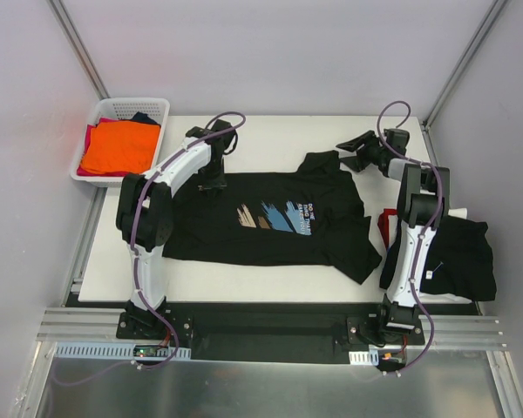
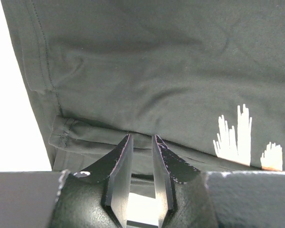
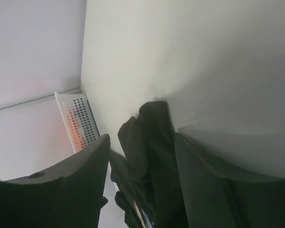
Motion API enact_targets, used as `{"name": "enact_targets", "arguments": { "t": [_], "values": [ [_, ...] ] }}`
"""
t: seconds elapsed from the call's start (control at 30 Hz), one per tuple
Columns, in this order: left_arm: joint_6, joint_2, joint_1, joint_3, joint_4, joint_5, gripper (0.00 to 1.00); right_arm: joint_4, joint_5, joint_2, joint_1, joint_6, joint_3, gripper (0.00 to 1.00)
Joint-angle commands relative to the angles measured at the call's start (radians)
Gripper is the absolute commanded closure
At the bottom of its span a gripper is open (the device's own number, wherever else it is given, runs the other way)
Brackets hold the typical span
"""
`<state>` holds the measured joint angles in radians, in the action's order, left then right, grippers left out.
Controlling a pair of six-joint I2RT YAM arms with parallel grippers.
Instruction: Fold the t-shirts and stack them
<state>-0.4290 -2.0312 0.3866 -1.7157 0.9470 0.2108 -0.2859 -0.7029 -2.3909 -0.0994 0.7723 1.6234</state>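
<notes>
A black t-shirt (image 1: 270, 218) with a blue, tan and brown brush-stroke print lies spread flat on the white table (image 1: 270, 279), hem to the left. My left gripper (image 1: 212, 178) hangs over the hem's far corner. In the left wrist view its fingertips (image 2: 142, 137) stand a narrow gap apart above the folded hem (image 2: 85, 137), with bare table showing between them. My right gripper (image 1: 350, 152) is wide open beside the far sleeve (image 1: 321, 161). In the right wrist view the gripper (image 3: 141, 137) frames the bunched black sleeve (image 3: 149, 142), which lies between the fingers and touches neither.
A white lattice basket (image 1: 105, 109) at the far left corner holds an orange shirt (image 1: 120, 146) over red and navy ones. A folded black shirt (image 1: 460, 252) lies at the right edge on a red one (image 1: 384, 225). Grey walls close in on both sides.
</notes>
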Motion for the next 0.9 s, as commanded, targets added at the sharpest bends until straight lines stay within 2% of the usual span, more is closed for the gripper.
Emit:
{"name": "enact_targets", "arguments": {
  "t": [0.0, 0.27, 0.3, 0.53, 0.87],
  "values": [
    [-0.005, -0.009, 0.011, -0.038, 0.029, 0.001, 0.77, 0.051, 0.037, 0.064, -0.029, -0.065, -0.060, 0.41],
    [-0.010, -0.024, 0.011, -0.055, 0.035, -0.005, 0.77, 0.048, 0.014, -0.004, -0.002, -0.033, 0.013, 0.54],
    [-0.010, -0.024, 0.011, -0.056, 0.036, -0.004, 0.77, 0.045, 0.014, -0.005, 0.000, -0.030, 0.012, 0.59],
    [-0.007, -0.015, 0.011, -0.038, 0.039, 0.006, 0.77, 0.013, 0.017, -0.033, 0.012, -0.004, 0.018, 0.60],
    [-0.002, -0.020, 0.011, -0.047, 0.041, 0.007, 0.77, -0.029, 0.017, -0.128, 0.027, 0.076, 0.147, 0.60]
  ]
}}
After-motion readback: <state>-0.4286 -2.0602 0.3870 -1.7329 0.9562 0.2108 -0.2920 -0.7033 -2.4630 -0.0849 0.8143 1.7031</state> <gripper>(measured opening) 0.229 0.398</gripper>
